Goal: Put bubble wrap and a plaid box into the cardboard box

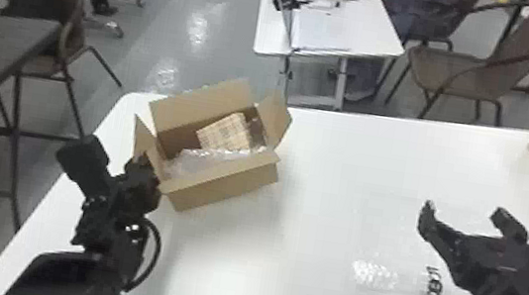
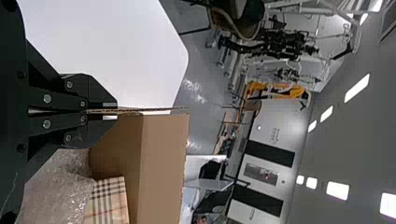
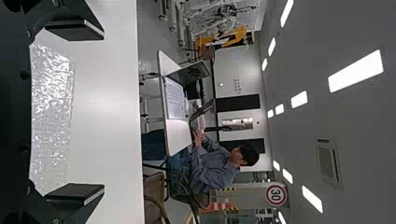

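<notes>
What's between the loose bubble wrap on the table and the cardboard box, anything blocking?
Nothing visible stands between the bubble wrap and the cardboard box. The box's own raised right flap edges that side, so the wrap probably needs lifting over it.

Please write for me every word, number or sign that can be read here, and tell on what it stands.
"30": on the round white sign with a red rim, in the background.
Dark lettering on the white back wall: too small to read.
Small black marks beside the shiny clear bubble wrap on the table: too blurred to read.
</notes>
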Robot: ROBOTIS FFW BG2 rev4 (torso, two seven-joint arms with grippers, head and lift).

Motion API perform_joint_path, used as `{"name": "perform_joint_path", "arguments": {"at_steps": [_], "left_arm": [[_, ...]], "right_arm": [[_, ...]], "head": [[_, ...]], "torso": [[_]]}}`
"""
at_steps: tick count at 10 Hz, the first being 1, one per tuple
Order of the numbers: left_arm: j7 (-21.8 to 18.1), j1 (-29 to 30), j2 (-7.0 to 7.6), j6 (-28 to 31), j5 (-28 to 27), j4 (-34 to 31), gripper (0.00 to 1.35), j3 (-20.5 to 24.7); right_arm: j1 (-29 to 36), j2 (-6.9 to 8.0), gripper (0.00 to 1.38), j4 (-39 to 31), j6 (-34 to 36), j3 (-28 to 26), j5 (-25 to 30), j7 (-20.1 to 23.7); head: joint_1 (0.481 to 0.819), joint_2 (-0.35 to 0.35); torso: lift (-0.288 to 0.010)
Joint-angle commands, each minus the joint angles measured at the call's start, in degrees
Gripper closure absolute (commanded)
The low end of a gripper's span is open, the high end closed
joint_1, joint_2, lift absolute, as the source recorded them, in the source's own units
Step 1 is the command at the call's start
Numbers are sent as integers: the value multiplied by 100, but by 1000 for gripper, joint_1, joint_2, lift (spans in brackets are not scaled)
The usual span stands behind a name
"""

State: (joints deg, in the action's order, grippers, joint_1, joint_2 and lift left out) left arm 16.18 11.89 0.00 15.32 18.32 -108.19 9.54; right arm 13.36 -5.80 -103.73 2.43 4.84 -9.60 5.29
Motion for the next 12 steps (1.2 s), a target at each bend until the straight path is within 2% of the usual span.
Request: {"name": "perform_joint_path", "arguments": {"at_steps": [1, 4, 5, 6, 7, 9, 12], "left_arm": [[219, 59, -15, -424, 76, 78, 1220, -84], [843, 191, -15, -1251, 119, -18, 1220, -541], [1168, 226, 35, -1391, 49, -89, 1217, -646], [1397, 270, 53, -1462, 67, -89, 1204, -664], [1572, 323, 9, -1523, 40, -89, 1193, -655], [1801, 429, -15, -1602, -21, -62, 1193, -497], [2513, 666, -15, -2384, -30, 254, 1193, -567]], "right_arm": [[8, 0, 144, -7, 20, 0, -6, 7], [35, 9, 144, -7, 38, 0, -6, 16], [35, 9, 144, -7, 38, 0, -6, 25], [35, 9, 144, -15, 64, 0, -6, 42], [35, 0, 144, -24, 64, 0, -6, 60], [35, 9, 144, -24, 90, 0, -6, 95], [52, 9, 144, -59, 152, 0, -6, 148]], "head": [[695, 187], [695, 200], [695, 193], [695, 192], [695, 195], [695, 212], [695, 255]], "torso": [[-110], [-110], [-110], [-110], [-110], [-110], [-110]]}}
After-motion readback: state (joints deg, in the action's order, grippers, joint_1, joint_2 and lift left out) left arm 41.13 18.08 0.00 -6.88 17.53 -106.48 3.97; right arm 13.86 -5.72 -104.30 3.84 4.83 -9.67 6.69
